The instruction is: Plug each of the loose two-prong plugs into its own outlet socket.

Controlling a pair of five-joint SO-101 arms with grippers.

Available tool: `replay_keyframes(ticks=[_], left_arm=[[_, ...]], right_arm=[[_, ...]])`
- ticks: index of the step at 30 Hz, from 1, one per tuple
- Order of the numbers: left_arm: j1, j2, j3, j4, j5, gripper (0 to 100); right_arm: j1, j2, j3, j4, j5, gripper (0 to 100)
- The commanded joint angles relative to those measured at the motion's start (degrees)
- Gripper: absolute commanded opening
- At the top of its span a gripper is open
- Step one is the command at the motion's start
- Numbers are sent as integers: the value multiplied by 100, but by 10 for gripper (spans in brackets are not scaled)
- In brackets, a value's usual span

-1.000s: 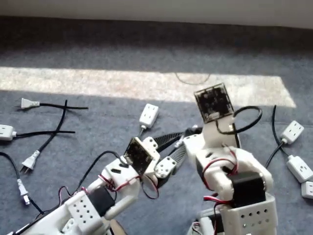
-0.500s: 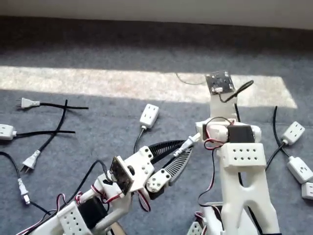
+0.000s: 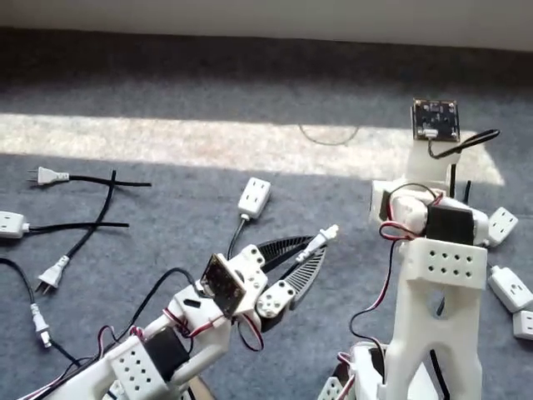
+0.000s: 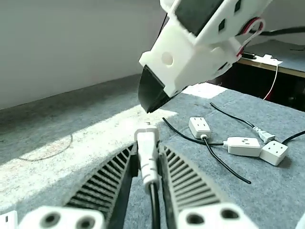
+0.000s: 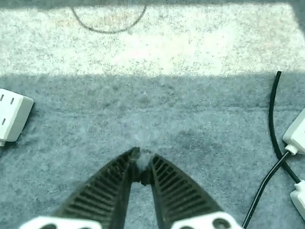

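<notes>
Left claw (image 4: 147,149): clenched on white plug (image 4: 146,138). Right claw (image 5: 141,164): clenched, empty. Loose plugs (image 3: 48,176), sockets (image 3: 254,195): none seen joined.

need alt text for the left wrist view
The left pincer grips a white plug, its black cord trailing back. Part of the other arm looms close beyond it, and three white outlet sockets lie on the grey carpet.

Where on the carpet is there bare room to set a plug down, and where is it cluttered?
Bare: the sunlit strip beyond the lone socket, and the carpet between that socket and the right arm. Crowded: the left edge with plugs and crossed cords, the right edge with sockets.
</notes>
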Motion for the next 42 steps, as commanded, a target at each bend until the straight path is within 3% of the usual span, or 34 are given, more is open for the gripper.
replay_keyframes(ticks=[1,5,9,16,24,27,34,39,42], left_arm=[[-101,1429,-549,-809,26,6],[-110,2949,-1103,-1222,26,6],[-110,3767,-1420,-1459,62,6],[-479,3169,-1411,-1424,70,6],[-875,1921,-1059,-1424,97,6],[-884,1552,-910,-1354,519,6],[-1051,1736,-1490,-141,712,6],[-1666,2985,-2158,-141,774,6],[-2035,4127,-2782,-114,1415,6]], right_arm=[[-189,-31,-848,708,-79,6],[-875,-31,-1174,1385,-79,6],[-1235,-22,-796,1218,-79,6],[-1226,40,664,31,-53,6],[-1429,48,840,-110,-79,6],[-1578,48,848,-110,-88,6],[-1147,66,980,-620,-378,6],[-347,655,1095,-1560,-1266,6],[-189,1455,1095,-2123,-1846,6]])
